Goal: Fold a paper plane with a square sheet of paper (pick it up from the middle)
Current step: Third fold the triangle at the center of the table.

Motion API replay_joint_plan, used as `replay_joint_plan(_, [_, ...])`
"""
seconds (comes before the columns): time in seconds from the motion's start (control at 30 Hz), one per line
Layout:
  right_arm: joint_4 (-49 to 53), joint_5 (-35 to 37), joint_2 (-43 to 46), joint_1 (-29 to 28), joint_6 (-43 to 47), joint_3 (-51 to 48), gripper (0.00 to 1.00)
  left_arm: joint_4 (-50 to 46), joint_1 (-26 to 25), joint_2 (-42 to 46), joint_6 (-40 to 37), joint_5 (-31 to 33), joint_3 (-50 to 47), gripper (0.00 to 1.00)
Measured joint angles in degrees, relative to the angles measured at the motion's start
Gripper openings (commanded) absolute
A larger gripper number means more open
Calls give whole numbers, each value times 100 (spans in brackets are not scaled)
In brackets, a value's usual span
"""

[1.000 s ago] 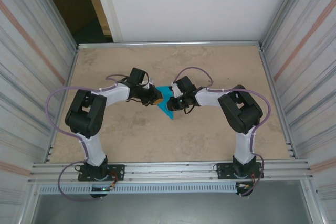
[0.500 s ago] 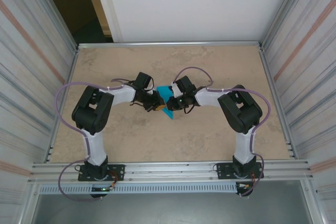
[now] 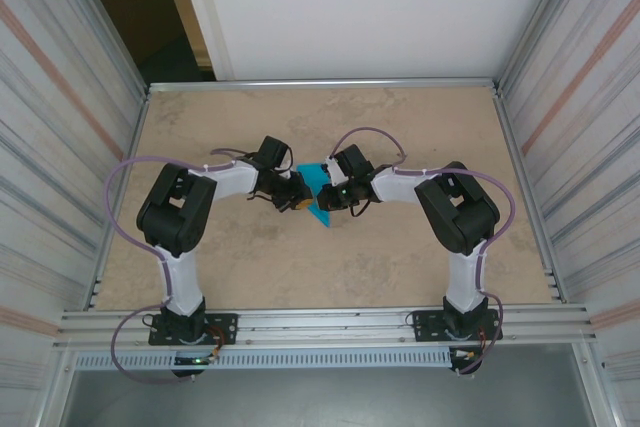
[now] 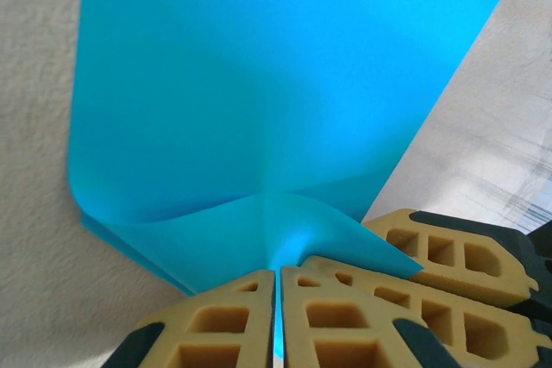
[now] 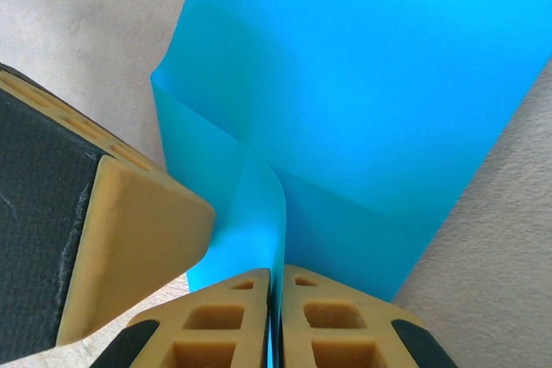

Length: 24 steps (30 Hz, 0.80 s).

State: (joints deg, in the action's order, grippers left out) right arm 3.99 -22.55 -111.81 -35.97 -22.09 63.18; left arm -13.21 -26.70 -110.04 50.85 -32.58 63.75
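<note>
The square sheet of paper (image 3: pixel 320 212) is bright cyan-blue, folded over with creases, and shows as a pointed wedge at mid-table between both arms. My left gripper (image 3: pixel 299 195) reaches it from the left and my right gripper (image 3: pixel 331 197) from the right. In the left wrist view the left gripper (image 4: pixel 278 275) is shut on a raised ridge of the sheet (image 4: pixel 259 84); the right gripper's tan fingers (image 4: pixel 448 256) lie just beside it. In the right wrist view the right gripper (image 5: pixel 276 275) is shut on an upright curled fold of the sheet (image 5: pixel 371 84), with a left finger (image 5: pixel 95 239) close by.
The beige tabletop (image 3: pixel 400 257) is walled by corrugated metal panels (image 3: pixel 60 147) left and right and a white wall at the back. An aluminium rail (image 3: pixel 320 327) with both arm bases runs along the near edge. The two wrists nearly touch over the paper.
My left arm lowered its gripper at the paper's left side, covering more of it. The right arm and the paper have hardly moved.
</note>
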Motion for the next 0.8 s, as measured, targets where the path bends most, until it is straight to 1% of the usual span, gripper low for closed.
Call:
replay_joint_plan(0.4, [-2, -22, -13, 2, 0, 7, 11, -46, 0, -24, 2, 98, 0, 12])
replay_joint_plan(0.6, [-4, -24, -13, 2, 0, 11, 13, -48, 0, -87, 2, 111, 0, 11])
replay_joint_plan(0.73, [4, -42, -13, 7, -20, 28, 18, -48, 0, -92, 2, 116, 0, 11])
replay_joint_plan(0.8, [13, -72, -4, 4, -59, 37, 24, -50, 0, -94, 0, 116, 0, 11])
